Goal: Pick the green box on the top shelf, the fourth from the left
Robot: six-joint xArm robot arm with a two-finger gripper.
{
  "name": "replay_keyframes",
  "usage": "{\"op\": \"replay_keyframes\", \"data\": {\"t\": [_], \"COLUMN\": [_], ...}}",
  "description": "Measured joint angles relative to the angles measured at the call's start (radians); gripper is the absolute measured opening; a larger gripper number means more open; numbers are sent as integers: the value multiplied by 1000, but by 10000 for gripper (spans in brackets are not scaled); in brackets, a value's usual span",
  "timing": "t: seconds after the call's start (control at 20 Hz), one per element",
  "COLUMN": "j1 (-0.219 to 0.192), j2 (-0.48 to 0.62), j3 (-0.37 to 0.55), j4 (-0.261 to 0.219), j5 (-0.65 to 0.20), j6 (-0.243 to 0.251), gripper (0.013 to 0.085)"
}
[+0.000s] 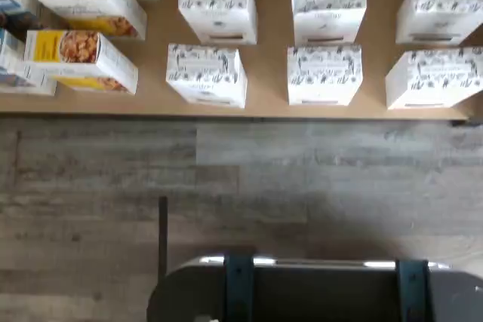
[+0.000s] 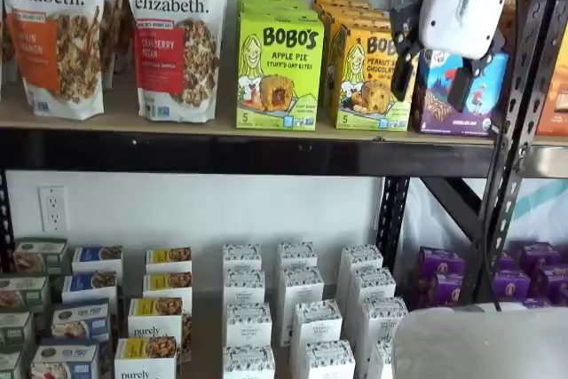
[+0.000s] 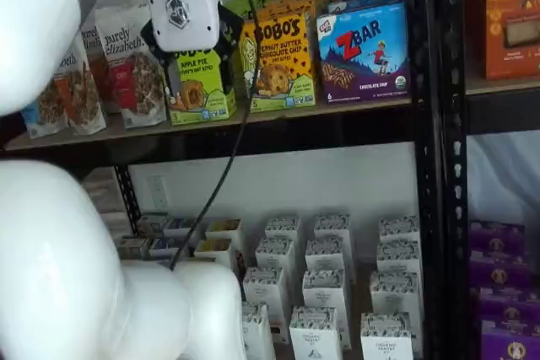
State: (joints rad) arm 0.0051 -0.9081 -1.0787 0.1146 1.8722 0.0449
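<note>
- The fingers (image 2: pixel 437 77) are spread wide with a clear gap between the two black tips and nothing in them. In a shelf view they hang from the white gripper body in front of the yellow-orange Bobo's carton (image 2: pixel 371 77) and the blue ZBar carton (image 2: pixel 461 95), so they're off to one side of the target, not lined up with it.
- The green box (image 2: pixel 280 71) sits on the top shelf (image 2: pixel 240 153) right at the front edge, with the granola bag (image 2: pixel 176 37) on one side and the yellow-orange carton just beside it on the other. More green cartons look stacked in a row behind it.
- Step-wise I'd call this the approach: nothing is touched yet, and the arm is up at top-shelf height but out in front of the shelving.
- The wrist view only shows the low shelf's white cartons (image 1: pixel 324 73) and the floor, so no help for aiming yet.
- Orientation: the box stands upright, long axis vertical, printed front facing out of the shelf toward the cameras, top flap up.
- Next move, my guess: slide sideways until the fingers centre on the green box, then push in so they straddle its two narrow sides. The neighbours sit really close, so there's little room for a fingertip on either side, and it could bump the yellow-orange carton.
</note>
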Motion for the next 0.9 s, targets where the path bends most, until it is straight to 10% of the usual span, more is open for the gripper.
{"op": "replay_keyframes", "data": {"t": [0.9], "j1": [215], "j2": [132], "j3": [-72], "j4": [-91], "j5": [-146], "j6": [183], "gripper": [850]}}
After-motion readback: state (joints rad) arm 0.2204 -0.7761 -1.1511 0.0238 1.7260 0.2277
